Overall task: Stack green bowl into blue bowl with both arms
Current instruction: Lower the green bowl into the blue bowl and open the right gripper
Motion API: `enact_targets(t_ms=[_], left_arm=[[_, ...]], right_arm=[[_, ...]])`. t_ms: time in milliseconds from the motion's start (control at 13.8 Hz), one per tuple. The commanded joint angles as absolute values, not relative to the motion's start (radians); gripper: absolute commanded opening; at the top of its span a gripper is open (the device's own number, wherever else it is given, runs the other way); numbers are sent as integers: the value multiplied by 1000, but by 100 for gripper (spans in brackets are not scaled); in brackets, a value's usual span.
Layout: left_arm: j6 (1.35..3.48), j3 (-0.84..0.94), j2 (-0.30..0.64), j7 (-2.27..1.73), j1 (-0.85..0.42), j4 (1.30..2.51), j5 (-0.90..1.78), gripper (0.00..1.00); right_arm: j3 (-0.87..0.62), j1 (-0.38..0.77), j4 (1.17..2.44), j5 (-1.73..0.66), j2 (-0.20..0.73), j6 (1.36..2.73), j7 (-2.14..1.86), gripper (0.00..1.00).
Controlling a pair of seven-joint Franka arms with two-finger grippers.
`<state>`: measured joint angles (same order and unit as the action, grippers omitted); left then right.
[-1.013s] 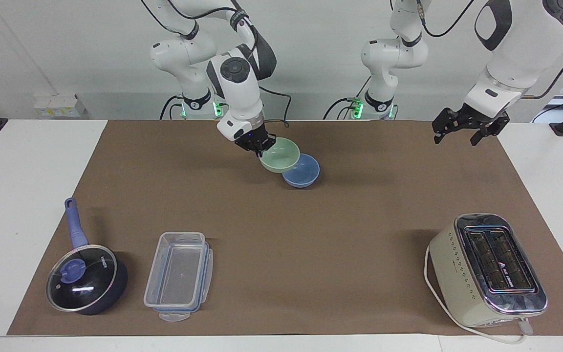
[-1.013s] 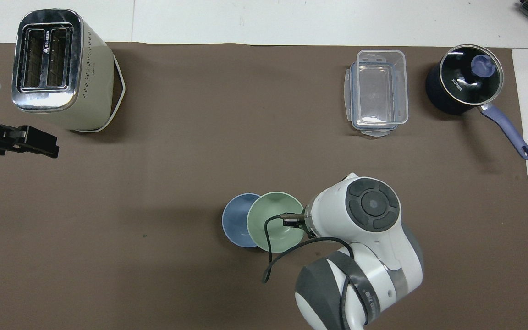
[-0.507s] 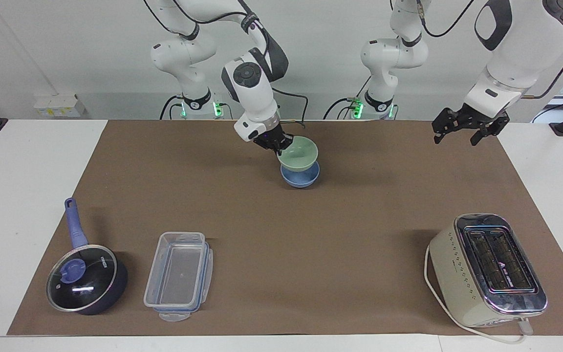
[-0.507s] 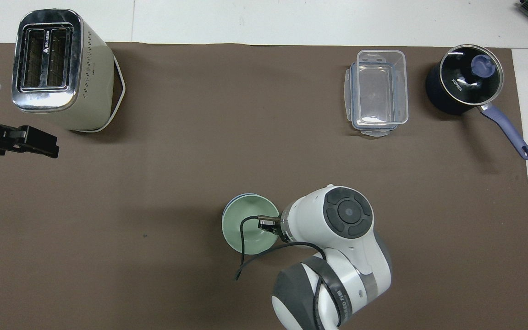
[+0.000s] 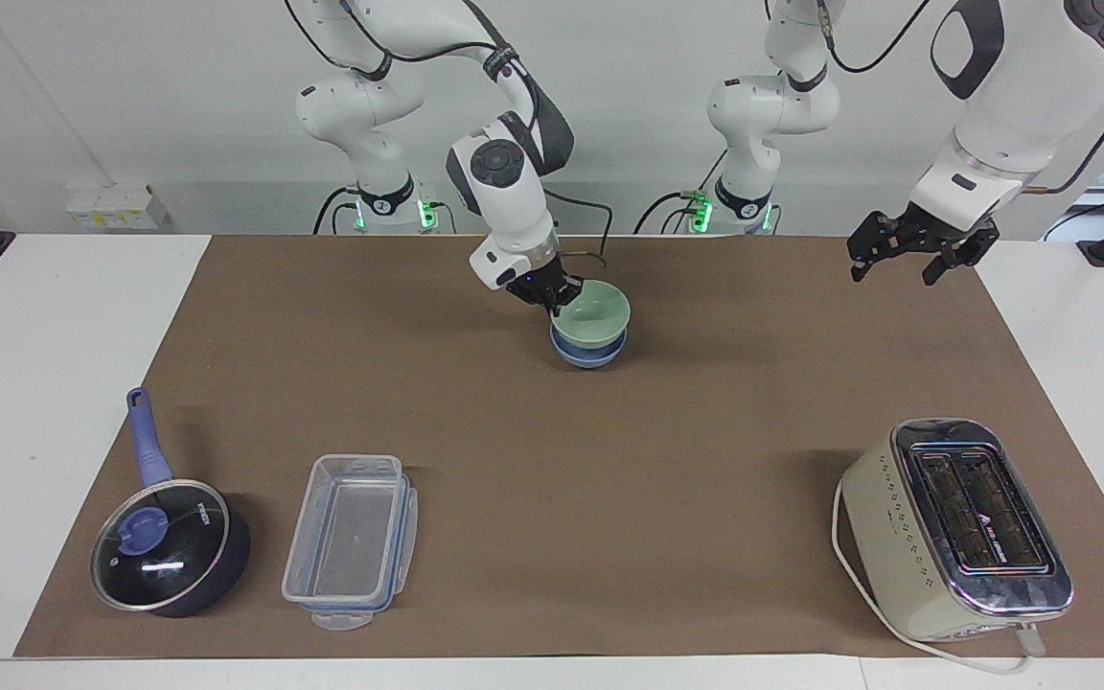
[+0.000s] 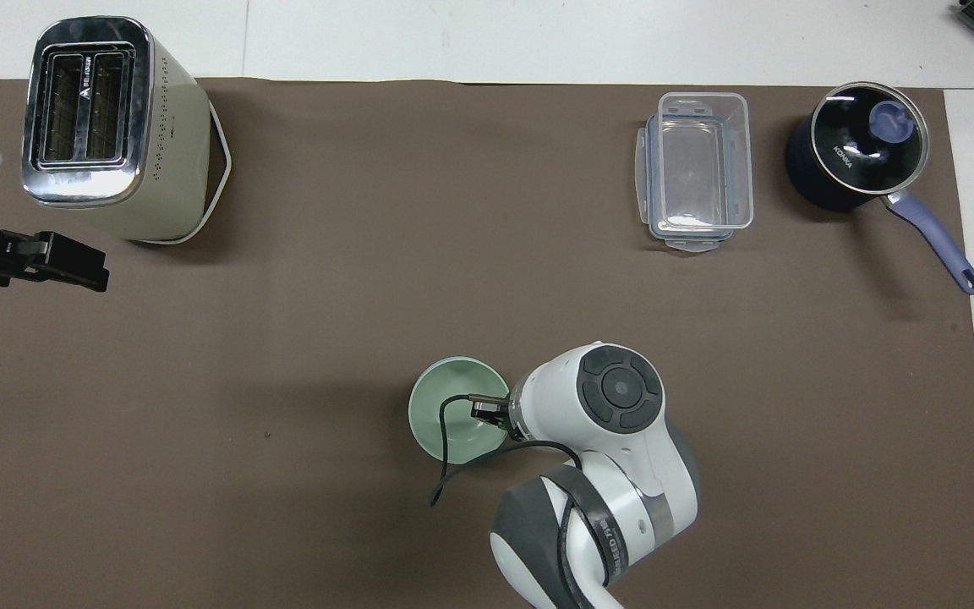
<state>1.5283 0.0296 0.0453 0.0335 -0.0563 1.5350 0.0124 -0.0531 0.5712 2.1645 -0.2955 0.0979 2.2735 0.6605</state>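
Note:
The pale green bowl sits nested in the blue bowl on the brown mat, in the middle of the table near the robots. Only the blue bowl's lower wall shows under it. In the overhead view the green bowl hides the blue one. My right gripper is shut on the green bowl's rim, on the side toward the right arm's end. My left gripper is open and empty, raised over the mat's corner at the left arm's end, and waits.
A cream toaster stands farther from the robots at the left arm's end. A clear plastic container and a dark pot with a blue-knobbed glass lid stand farther out at the right arm's end.
My right gripper carried the green bowl from beside the blue bowl to over it and lowered it in. The left arm has not moved.

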Motion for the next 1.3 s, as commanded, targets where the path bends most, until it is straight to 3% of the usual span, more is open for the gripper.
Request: enact_targets(t_ms=[0, 72, 145, 289, 362, 579, 724, 941, 1086, 1230], left_arm=[[1537, 38, 46, 26, -40, 1536, 25, 100], [1537, 38, 46, 26, -40, 1536, 25, 100], [1537, 38, 46, 26, -40, 1536, 25, 100], [1537, 38, 46, 26, -40, 1536, 25, 100], [1537, 38, 46, 26, -40, 1536, 25, 100], [1537, 38, 46, 26, -40, 1536, 25, 100], [1537, 38, 46, 26, -40, 1536, 25, 100], [1537, 38, 46, 26, -40, 1536, 25, 100], [1537, 38, 46, 26, -40, 1536, 25, 100], [1537, 38, 46, 26, -40, 1536, 25, 100]], right_arm=[[-54, 571, 2178, -321, 89, 2292, 664, 0], [-54, 571, 2178, -321, 89, 2292, 660, 0], [-54, 571, 2178, -321, 89, 2292, 657, 8], [-54, 571, 2177, -321, 90, 2292, 661, 48], [-54, 571, 2174, -319, 91, 2293, 666, 63], [-52, 571, 2157, -318, 91, 2290, 663, 67], [-48, 558, 2138, -307, 72, 2276, 657, 77], [-41, 514, 2138, -299, 5, 2241, 618, 87], [-40, 467, 2138, -244, -43, 2197, 566, 98], [-41, 416, 2137, -171, -93, 2152, 540, 100]])
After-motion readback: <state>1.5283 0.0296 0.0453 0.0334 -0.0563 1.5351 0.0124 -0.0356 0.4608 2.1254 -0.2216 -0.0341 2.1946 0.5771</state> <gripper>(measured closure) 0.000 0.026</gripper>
